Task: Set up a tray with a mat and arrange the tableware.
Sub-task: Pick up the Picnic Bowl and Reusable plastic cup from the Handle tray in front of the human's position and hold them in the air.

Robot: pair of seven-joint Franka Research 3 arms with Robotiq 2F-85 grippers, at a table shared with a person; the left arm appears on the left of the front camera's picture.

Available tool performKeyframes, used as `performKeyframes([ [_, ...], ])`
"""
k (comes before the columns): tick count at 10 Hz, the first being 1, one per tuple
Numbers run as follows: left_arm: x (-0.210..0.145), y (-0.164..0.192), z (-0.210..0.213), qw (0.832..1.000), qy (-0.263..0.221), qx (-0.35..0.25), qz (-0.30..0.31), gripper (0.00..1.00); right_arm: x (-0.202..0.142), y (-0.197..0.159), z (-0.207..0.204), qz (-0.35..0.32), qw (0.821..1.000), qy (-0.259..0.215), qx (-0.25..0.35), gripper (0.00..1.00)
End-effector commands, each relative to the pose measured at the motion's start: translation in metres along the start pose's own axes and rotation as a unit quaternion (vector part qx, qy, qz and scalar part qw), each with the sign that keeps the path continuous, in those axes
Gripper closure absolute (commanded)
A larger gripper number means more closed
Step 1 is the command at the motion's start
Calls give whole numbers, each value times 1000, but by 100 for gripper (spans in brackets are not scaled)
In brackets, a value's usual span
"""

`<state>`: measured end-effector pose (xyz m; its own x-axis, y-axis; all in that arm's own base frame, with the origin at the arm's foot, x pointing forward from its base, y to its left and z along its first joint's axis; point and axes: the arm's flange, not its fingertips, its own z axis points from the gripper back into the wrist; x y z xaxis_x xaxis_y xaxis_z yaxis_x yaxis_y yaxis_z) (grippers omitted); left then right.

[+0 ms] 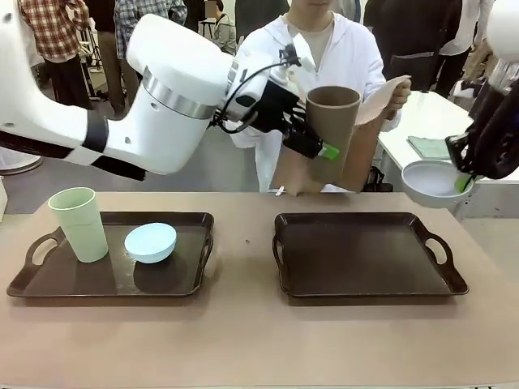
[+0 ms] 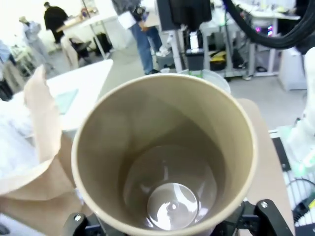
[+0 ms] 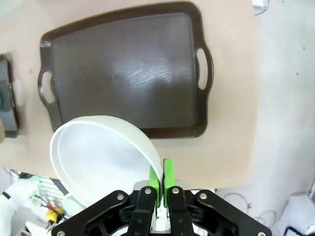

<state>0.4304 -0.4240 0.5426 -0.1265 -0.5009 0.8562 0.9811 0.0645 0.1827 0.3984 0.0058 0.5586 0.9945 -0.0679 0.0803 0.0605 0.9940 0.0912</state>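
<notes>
My left gripper (image 1: pixel 323 149) is shut on the brown tumbler (image 1: pixel 332 121), holding it high above the table's middle; the left wrist view looks down into the tumbler (image 2: pixel 167 162). My right gripper (image 1: pixel 462 182) is shut on the rim of the whitish bowl (image 1: pixel 434 182), off the table's right end, and the right gripper (image 3: pixel 160 179) pinches the bowl (image 3: pixel 98 157) above the right tray (image 3: pixel 128 73). The pale green tumbler (image 1: pixel 79 224) and light blue bowl (image 1: pixel 150 242) stand on the left tray (image 1: pixel 186 284). A person's hand (image 1: pixel 397 93) holds a tan mat (image 1: pixel 361 158) behind the brown tumbler.
The right tray (image 1: pixel 365 259) is bare. Bare tabletop (image 1: pixel 243 324) lies between and in front of the two trays. The person stands at the far edge, behind the mat. A white side table (image 1: pixel 422 121) stands at the far right.
</notes>
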Motion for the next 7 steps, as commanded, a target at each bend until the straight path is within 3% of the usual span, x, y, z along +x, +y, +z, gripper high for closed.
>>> performKeyframes([
  [1,-3,-10,7,999,5,37,11,100,-10,8,9,-4,1000,-13,8,100],
  [2,0,0,0,1000,0,0,0,100,-5,7,8,6,1000,-16,23,100],
  [3,0,0,0,1000,0,0,0,100,-9,2,13,2,1000,-11,0,100],
  [7,0,0,0,1000,0,0,0,100,-9,2,13,2,1000,-11,0,100],
])
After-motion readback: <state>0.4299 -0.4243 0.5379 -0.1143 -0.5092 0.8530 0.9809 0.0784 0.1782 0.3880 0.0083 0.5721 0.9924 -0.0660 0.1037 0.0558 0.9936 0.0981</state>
